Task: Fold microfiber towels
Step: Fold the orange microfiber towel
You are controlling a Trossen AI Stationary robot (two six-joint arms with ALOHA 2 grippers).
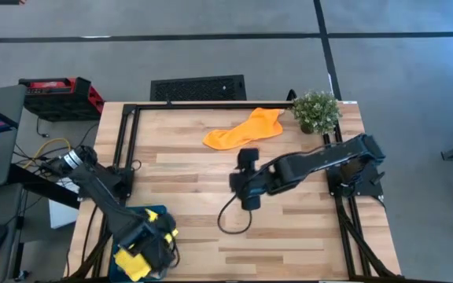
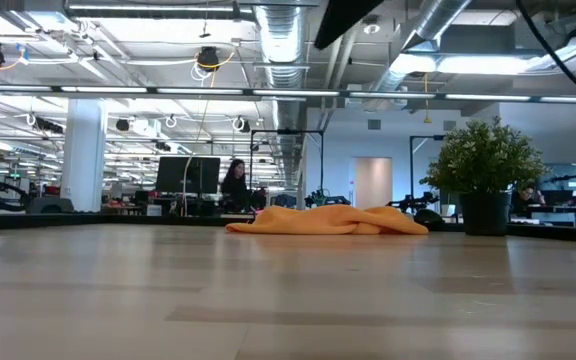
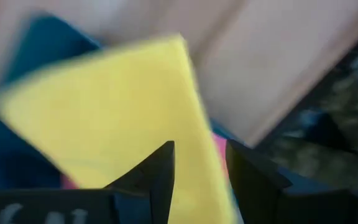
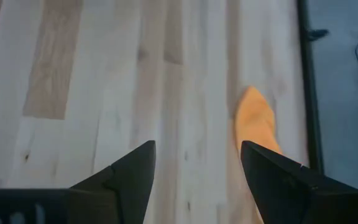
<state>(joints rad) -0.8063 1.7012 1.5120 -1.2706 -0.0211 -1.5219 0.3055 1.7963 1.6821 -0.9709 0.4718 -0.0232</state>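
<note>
An orange towel [image 1: 244,130] lies crumpled on the wooden table near its far edge, also seen in the low view [image 2: 328,220] and the right wrist view [image 4: 257,124]. A folded yellow towel [image 3: 123,106] rests in the teal bin [image 3: 36,43] at the table's near left corner, with a pink towel's edge [image 3: 219,146] showing under it. My left gripper [image 3: 201,180] hangs open above the yellow towel [image 1: 132,259]. My right gripper [image 4: 197,174] stands open over bare wood at mid-table [image 1: 238,182], on the near side of the orange towel.
A potted plant [image 1: 317,110] stands at the far right corner, close to the orange towel. A black cable loop [image 1: 234,220] hangs below the right arm. A black frame rail [image 1: 211,104] runs along the far edge. Bare wood lies between bin and right gripper.
</note>
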